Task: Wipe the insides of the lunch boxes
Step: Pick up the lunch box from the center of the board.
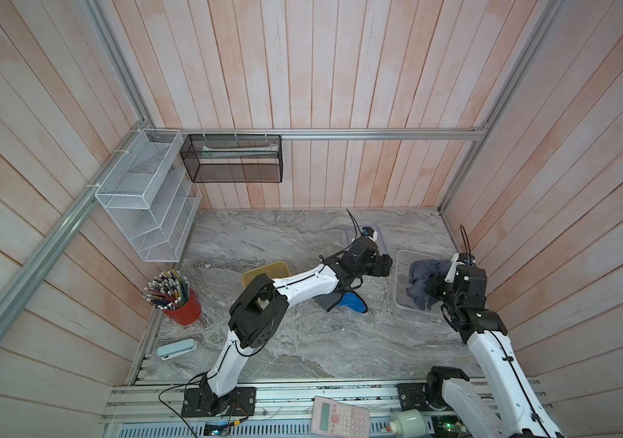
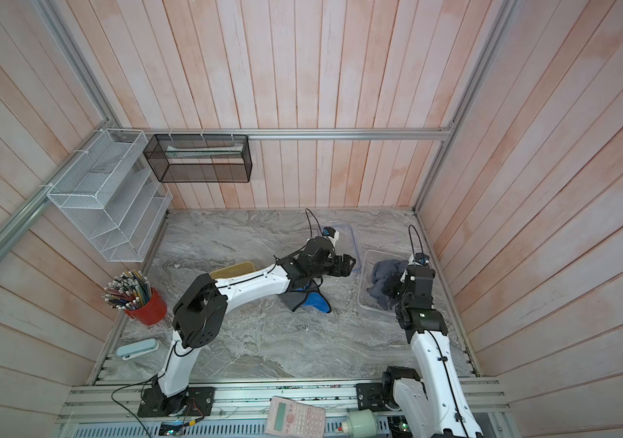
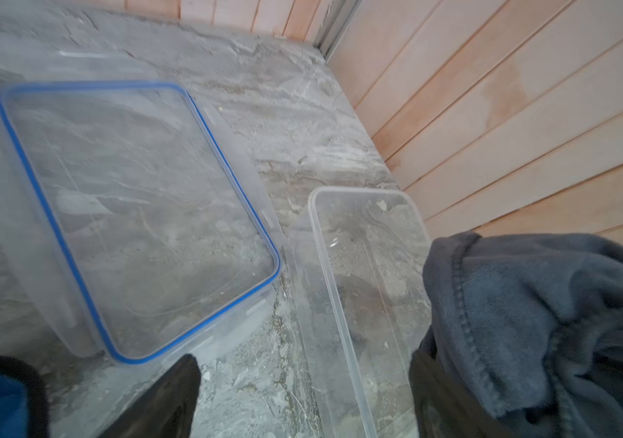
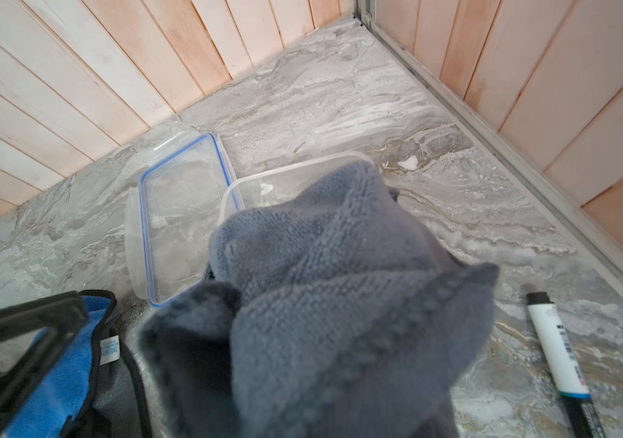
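On the grey marble table [image 1: 302, 341] the clear lunch box [image 1: 400, 299] is placed near the right edge, a grey cloth [image 1: 420, 277] being pinched inside it by the right gripper [image 1: 437, 289]. The left gripper [image 1: 385, 265] is held spread beside it; the yellow lunch box [image 1: 269, 270] is seen mid-table.

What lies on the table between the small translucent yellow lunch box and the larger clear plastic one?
A crumpled blue cloth with dark edging lies there, partly under the left arm stretched above it; both top views show it.
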